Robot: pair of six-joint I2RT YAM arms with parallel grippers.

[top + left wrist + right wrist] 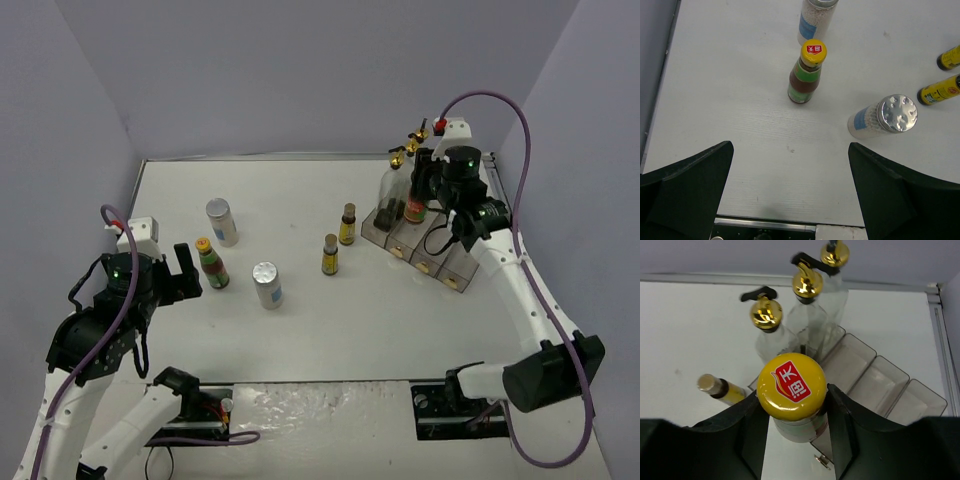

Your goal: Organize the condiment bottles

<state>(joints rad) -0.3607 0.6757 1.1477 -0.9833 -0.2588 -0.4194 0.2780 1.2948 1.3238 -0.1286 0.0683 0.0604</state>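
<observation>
My right gripper (792, 395) is shut on a red-sauce bottle by its neck, under its yellow cap (791, 384), at the far-left end of the clear rack (880, 385). In the top view the gripper (421, 197) holds this bottle (417, 210) beside three glass bottles with gold pourers (766, 315) (807, 284) (835, 252). My left gripper (790, 170) is open and empty, near the second red-sauce bottle (807, 72) (211, 262). Two shakers (885, 117) (816, 20) and two small dark yellow-labelled bottles (347, 224) (330, 254) stand loose on the table.
The rack (432, 250) runs diagonally at the right; three of its compartments show empty in the right wrist view. Grey walls close the table at the left, back and right. One small dark bottle (720, 388) stands just left of the rack.
</observation>
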